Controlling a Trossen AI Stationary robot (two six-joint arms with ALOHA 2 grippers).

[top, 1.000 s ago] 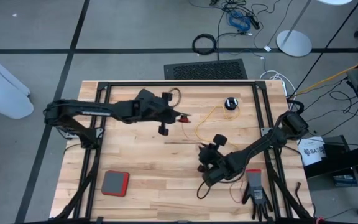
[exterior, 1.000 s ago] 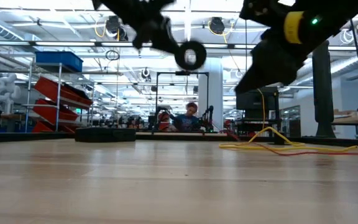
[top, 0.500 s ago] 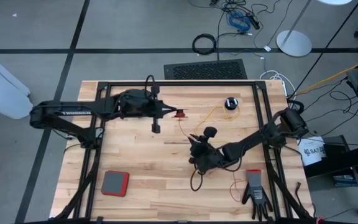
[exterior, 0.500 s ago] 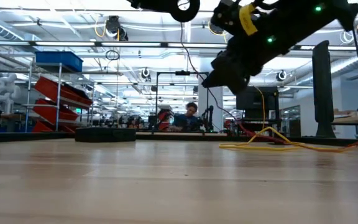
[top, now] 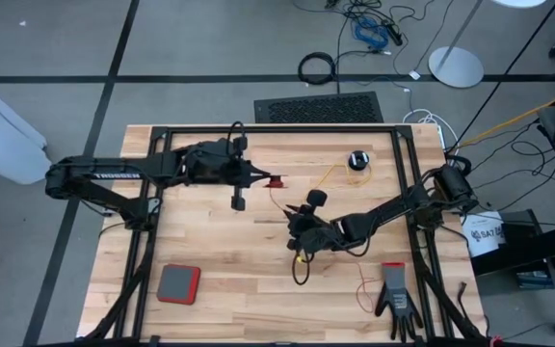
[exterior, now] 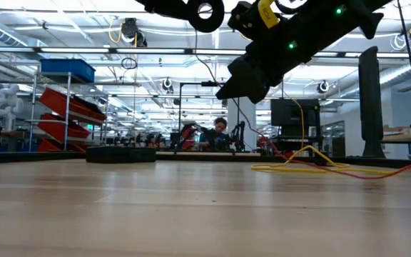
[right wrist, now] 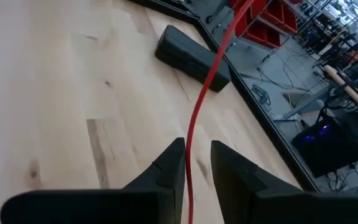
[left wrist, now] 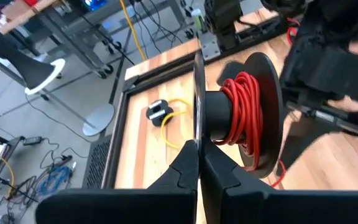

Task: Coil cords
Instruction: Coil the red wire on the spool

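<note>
Pale wood-plank tabletop point(top: 210, 241), black-framed; grey floor point(top: 210, 48). Left end effector point(left wrist: 199, 163) clenched on red-cord reel point(left wrist: 244, 118); right end effector point(right wrist: 194, 163) part open around red cord point(right wrist: 207, 93).

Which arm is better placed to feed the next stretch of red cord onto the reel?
Right: the red cord already runs between its end effector's fingers, while the left end effector is busy gripping the reel.
</note>
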